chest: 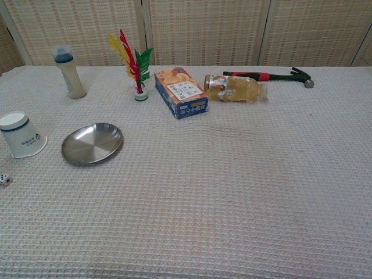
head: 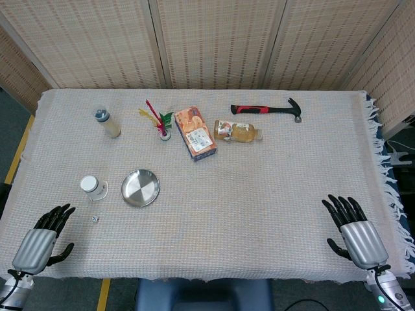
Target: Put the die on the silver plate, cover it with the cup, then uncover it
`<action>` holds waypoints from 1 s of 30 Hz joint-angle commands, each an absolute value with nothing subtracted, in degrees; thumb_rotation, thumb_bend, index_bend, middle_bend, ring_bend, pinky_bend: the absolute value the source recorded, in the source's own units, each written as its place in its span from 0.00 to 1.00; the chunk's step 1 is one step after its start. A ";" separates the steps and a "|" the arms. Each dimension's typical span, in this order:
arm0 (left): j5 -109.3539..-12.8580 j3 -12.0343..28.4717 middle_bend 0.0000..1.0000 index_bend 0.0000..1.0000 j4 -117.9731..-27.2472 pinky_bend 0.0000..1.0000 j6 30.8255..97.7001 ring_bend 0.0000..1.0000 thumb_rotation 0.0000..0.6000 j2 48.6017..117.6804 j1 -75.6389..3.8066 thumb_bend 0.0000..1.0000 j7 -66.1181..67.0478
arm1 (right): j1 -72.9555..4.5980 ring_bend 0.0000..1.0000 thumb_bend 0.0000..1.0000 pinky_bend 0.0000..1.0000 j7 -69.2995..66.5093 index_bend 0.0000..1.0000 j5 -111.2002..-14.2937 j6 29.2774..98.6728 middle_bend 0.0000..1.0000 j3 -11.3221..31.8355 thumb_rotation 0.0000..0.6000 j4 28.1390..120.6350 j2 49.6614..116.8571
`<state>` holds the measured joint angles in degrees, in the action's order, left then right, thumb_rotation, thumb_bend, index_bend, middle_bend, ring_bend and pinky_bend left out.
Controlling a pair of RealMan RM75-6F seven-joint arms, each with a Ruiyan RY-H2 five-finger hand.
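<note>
My left hand [head: 40,245] hovers over the near left edge of the table [head: 259,214], palm down, fingers spread, holding nothing. My right hand [head: 355,234] hovers likewise over the near right edge, fingers apart and empty. Neither hand appears in the chest view.

Nearest my left hand is the die [head: 94,219], lying on the cloth just beyond the fingertips, apart from everything else. Beyond it stands the cup [head: 91,186], mouth down on the cloth. Just beside the cup, toward the centre, is the plate [head: 140,188], bare and reflecting light. The chest view confirms the order: die [chest: 5,179] nearest, cup [chest: 21,135] behind it, plate [chest: 92,143] beside the cup, none touching.

Along the far side lie a bottle [head: 107,122], a shuttlecock [head: 160,122], a box [head: 195,133], a jar [head: 237,131] on its side and a hammer [head: 267,110]; none bears on the task.

Progress, as I judge it: nothing is done. The die is not yet on the plate, the cup covers nothing, and all three steps remain. The left hand is the better placed to begin, since the die lies close to it. The die is small, so the pinch will want care.
</note>
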<state>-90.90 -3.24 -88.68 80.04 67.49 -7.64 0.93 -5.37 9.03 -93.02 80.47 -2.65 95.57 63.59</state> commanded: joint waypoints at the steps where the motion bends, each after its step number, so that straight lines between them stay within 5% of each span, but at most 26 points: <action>1: -90.79 -3.24 0.00 0.00 -89.00 0.14 79.63 0.00 1.00 67.82 -7.80 0.34 1.87 | -5.41 0.00 0.18 0.00 8.78 0.00 -93.02 80.45 0.00 -2.64 1.00 95.63 63.43; 5: -91.39 -2.85 0.00 0.00 -88.91 0.15 79.99 0.00 1.00 69.11 -8.12 0.34 2.69 | -5.19 0.00 0.18 0.00 8.73 0.00 -93.54 81.20 0.00 -2.66 1.00 95.82 63.25; 7: -91.06 -2.00 0.05 0.00 -88.05 0.23 80.56 0.04 1.00 71.22 -8.19 0.35 4.99 | -5.06 0.00 0.18 0.00 8.66 0.00 -93.56 81.41 0.00 -2.69 1.00 95.87 63.21; 10: -91.12 -0.59 0.45 0.02 -85.04 0.60 81.68 0.39 1.00 75.54 -8.58 0.36 6.49 | -5.00 0.00 0.18 0.00 8.50 0.00 -93.64 81.49 0.00 -2.74 1.00 95.87 63.10; 12: -90.62 0.03 0.73 0.12 -82.63 0.82 80.73 0.67 1.00 78.15 -9.39 0.37 5.83 | -4.94 0.00 0.18 0.00 8.43 0.00 -93.63 81.60 0.00 -2.71 1.00 95.89 63.02; 15: -89.96 1.11 0.96 0.34 -78.44 0.97 79.61 0.89 1.00 81.43 -10.68 0.38 5.77 | -4.91 0.00 0.18 0.00 8.48 0.00 -93.54 81.67 0.00 -2.64 1.00 95.95 62.96; 20: -87.85 1.78 1.00 0.40 -72.79 1.00 75.86 0.99 1.00 84.81 -12.57 0.38 7.74 | -4.92 0.00 0.18 0.00 8.86 0.00 -92.75 81.42 0.00 -2.32 1.00 95.99 63.05; 30: -84.34 1.99 1.00 0.41 -67.36 1.00 70.80 1.00 1.00 87.72 -14.33 0.38 7.40 | -5.26 0.00 0.18 0.00 9.45 0.00 -91.75 80.37 0.00 -2.03 1.00 95.80 63.39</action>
<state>-84.90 1.90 -68.18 71.37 87.19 -14.00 7.03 -5.25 9.45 -91.76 80.38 -2.04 95.81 63.39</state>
